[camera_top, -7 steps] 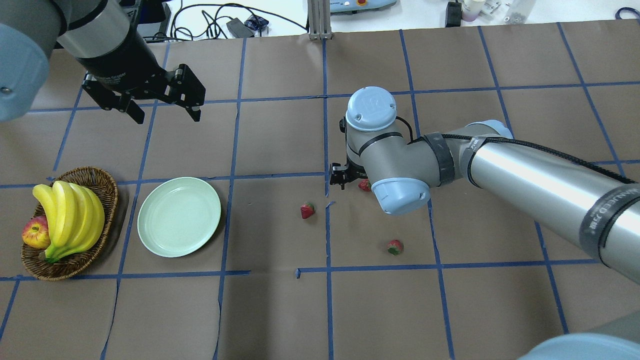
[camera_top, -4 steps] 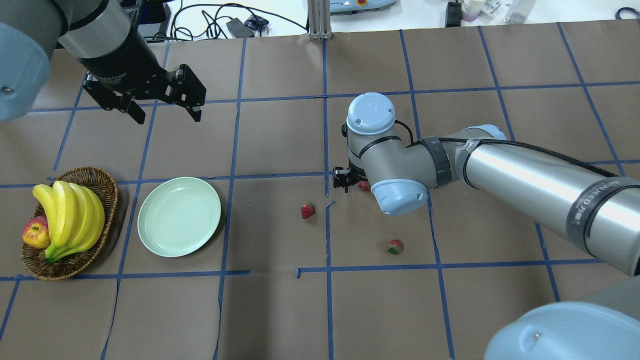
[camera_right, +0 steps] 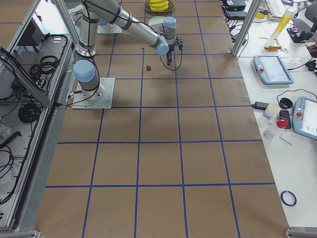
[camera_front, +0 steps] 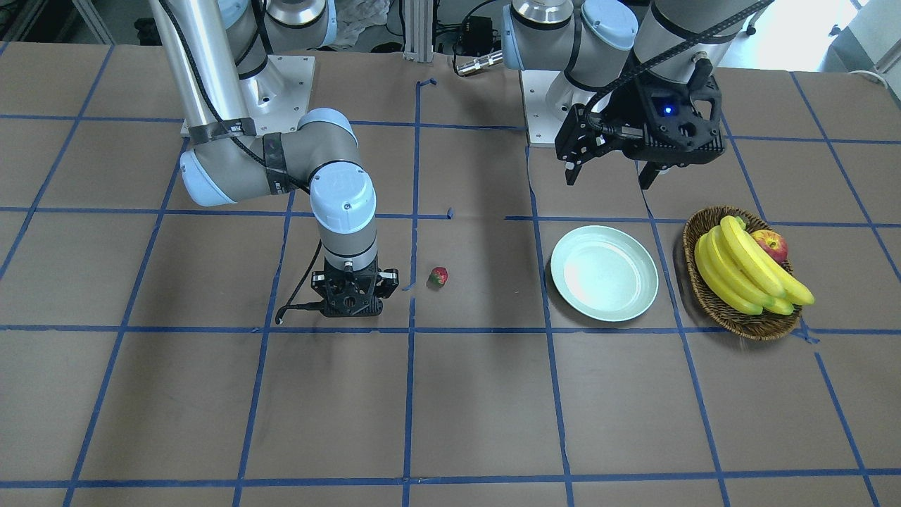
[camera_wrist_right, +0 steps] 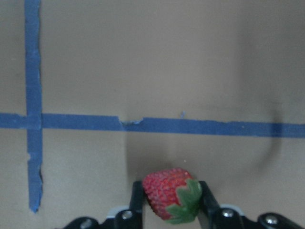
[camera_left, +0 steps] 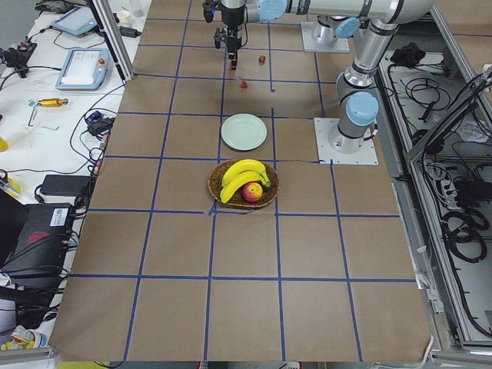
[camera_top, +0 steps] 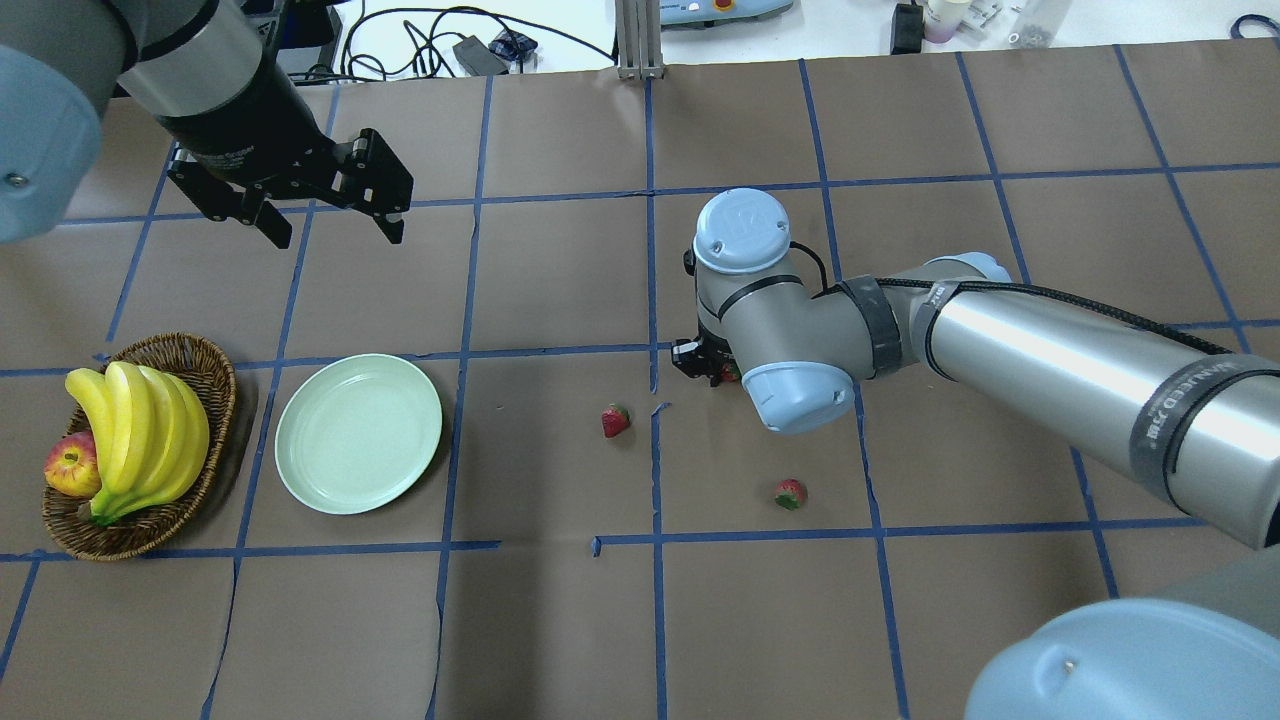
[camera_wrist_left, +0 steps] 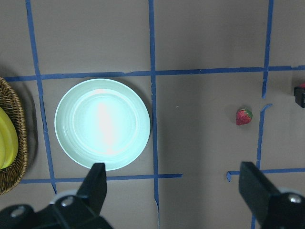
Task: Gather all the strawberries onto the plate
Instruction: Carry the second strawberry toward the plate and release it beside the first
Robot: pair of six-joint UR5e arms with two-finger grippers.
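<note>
One strawberry (camera_wrist_right: 169,193) pinched between right jaws; plate (camera_top: 358,433) lies well off toward robot's left; left jaws open

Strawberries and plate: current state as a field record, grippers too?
plate: pale mint-green round glossy plate, empty
held strawberry: small red green-capped strawberry, clamped in right gripper
middle strawberry: on brown paper, between plate and right gripper
outer strawberry: on brown paper, farthest from plate
left gripper: open, empty, raised
</note>
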